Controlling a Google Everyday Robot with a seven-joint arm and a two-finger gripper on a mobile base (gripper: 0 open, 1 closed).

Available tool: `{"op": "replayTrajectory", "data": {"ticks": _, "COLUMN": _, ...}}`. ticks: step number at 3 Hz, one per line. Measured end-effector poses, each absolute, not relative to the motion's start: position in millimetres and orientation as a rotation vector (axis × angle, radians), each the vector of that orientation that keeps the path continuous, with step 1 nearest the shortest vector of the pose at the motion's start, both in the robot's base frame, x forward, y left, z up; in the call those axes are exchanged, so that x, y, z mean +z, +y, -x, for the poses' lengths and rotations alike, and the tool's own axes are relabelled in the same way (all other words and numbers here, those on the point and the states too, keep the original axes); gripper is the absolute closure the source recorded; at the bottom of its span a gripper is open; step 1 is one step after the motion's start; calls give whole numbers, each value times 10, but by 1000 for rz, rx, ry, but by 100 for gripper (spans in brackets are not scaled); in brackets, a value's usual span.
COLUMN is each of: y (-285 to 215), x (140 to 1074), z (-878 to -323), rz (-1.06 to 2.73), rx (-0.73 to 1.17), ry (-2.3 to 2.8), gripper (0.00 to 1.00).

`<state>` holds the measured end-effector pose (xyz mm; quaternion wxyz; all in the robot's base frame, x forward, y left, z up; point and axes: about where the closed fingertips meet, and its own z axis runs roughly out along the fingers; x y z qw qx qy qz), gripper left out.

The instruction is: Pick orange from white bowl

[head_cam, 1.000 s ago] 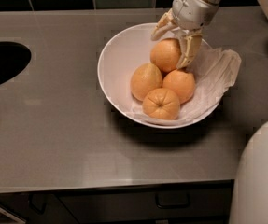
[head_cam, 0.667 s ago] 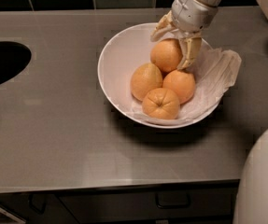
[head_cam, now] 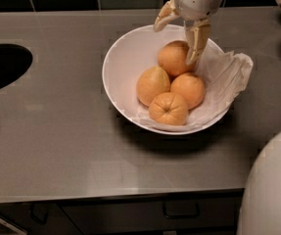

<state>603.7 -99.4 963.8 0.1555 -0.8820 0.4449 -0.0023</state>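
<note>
The white bowl [head_cam: 123,70] sits on the grey counter and holds four oranges. The orange [head_cam: 173,58], large and round, lies at the back of the pile. In front of it are a paler pointed one [head_cam: 152,85], another round one [head_cam: 189,89] and one with stem creases [head_cam: 168,108]. My gripper [head_cam: 175,44] hangs open just above the back orange. Its right finger [head_cam: 197,39] reaches down by the orange's right side. Its left finger [head_cam: 162,19] is spread out over the bowl's far rim, apart from the fruit.
Crumpled white paper [head_cam: 233,71] lines the bowl's right side and hangs over its rim. A dark sink opening [head_cam: 3,65] is at the counter's left. My white body [head_cam: 272,190] fills the lower right corner. A dark tiled wall runs along the back.
The gripper has moved slightly up and to the left, away from the back orange. The oranges and the bowl have not moved.
</note>
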Motion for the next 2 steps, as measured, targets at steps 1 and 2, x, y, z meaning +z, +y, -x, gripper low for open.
{"op": "replayTrajectory", "data": {"ticks": 1, "y": -890, "x": 9872, "z": -6079, "rz": 2539, "rx": -91, "ry": 1236, "gripper": 27}}
{"op": "replayTrajectory", "data": {"ticks": 2, "y": -854, "x": 9903, "z": -6100, "rz": 2560, "rx": -107, "ry": 1193, "gripper": 27}}
